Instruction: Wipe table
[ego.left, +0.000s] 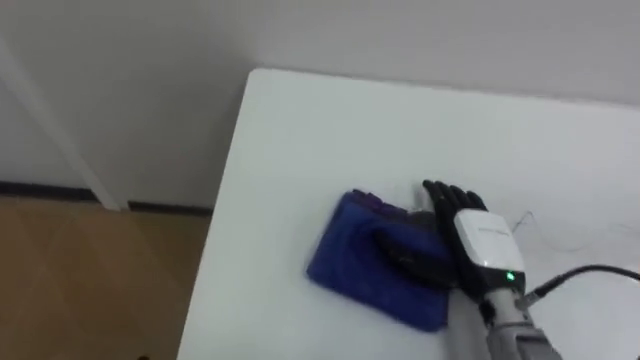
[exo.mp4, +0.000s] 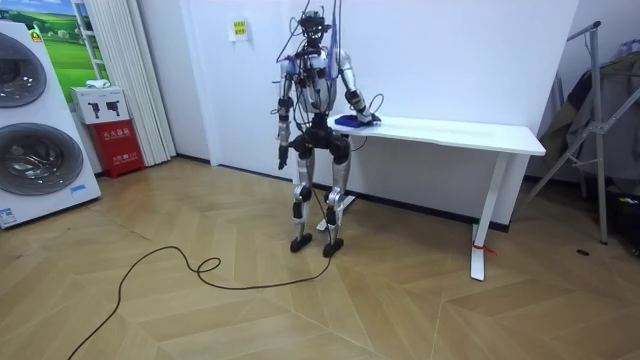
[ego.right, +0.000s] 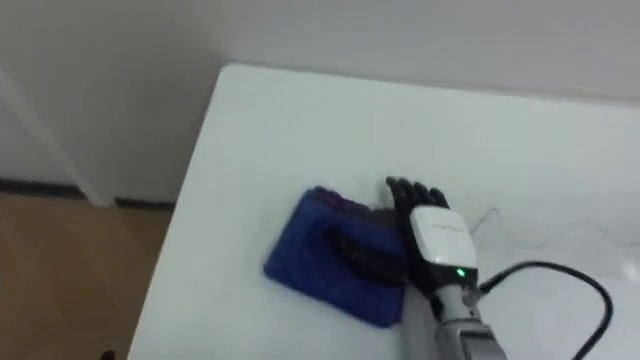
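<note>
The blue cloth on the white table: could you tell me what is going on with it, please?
The robot stands at the end of the white table, close to the wall, and seems to be wiping it. Its right hand rests flat on the right side of the blue cloth, fingers stretched out and thumb lying across the fabric. The cloth lies near the table's left corner. The left hand hangs at the robot's side, away from the table.
</note>
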